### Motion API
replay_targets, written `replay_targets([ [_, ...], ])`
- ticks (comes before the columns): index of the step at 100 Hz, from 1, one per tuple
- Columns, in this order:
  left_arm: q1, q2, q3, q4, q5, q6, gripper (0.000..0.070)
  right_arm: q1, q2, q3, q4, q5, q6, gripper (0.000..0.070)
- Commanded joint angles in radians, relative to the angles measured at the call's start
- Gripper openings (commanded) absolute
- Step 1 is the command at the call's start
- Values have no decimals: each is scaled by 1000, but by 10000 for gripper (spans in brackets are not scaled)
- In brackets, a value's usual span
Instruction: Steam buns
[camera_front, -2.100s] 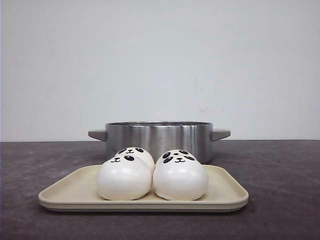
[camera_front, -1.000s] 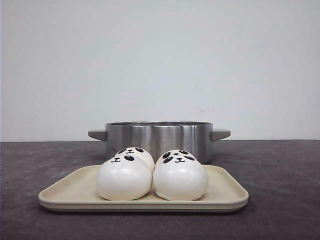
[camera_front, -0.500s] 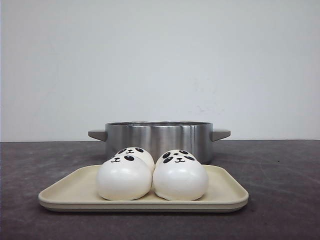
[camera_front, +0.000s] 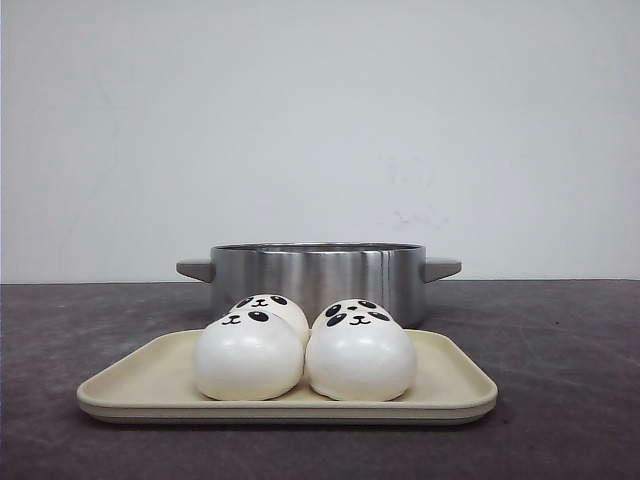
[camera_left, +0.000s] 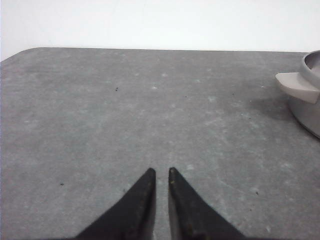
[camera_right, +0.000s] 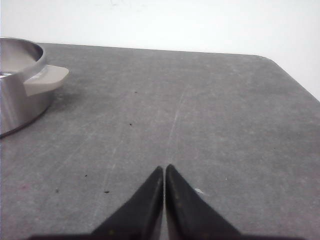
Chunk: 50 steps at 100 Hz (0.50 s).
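Four white panda-faced buns show in the front view on a beige tray (camera_front: 450, 385): one at front left (camera_front: 248, 358), one at front right (camera_front: 360, 355), and one (camera_front: 275, 306) partly hidden behind each of them. Right behind the tray stands a steel pot (camera_front: 318, 278). Neither gripper appears in the front view. My left gripper (camera_left: 162, 171) hovers over bare table with only a thin slit between its tips, the pot (camera_left: 309, 97) off to one side. My right gripper (camera_right: 164, 168) is shut on nothing, also over bare table, with the pot (camera_right: 17, 95) at the edge of its view.
The pot has a grey handle on each side (camera_front: 196, 269) (camera_front: 441, 268). The dark grey tabletop (camera_front: 560, 350) stretches to both sides of the tray, and a white wall stands behind it. The table's rounded corners show in both wrist views.
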<state>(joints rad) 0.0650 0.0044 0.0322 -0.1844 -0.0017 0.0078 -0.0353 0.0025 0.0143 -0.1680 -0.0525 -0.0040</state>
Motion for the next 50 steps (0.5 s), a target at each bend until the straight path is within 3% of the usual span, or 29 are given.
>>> replay_targets([
  [1,3,-2,-18,-3,-2,0,0,0,1,-3,10,0,-8,0],
  [50,3,-2,-18,-2,-2,-2,0,0,1,-2,10,0,-11,0],
])
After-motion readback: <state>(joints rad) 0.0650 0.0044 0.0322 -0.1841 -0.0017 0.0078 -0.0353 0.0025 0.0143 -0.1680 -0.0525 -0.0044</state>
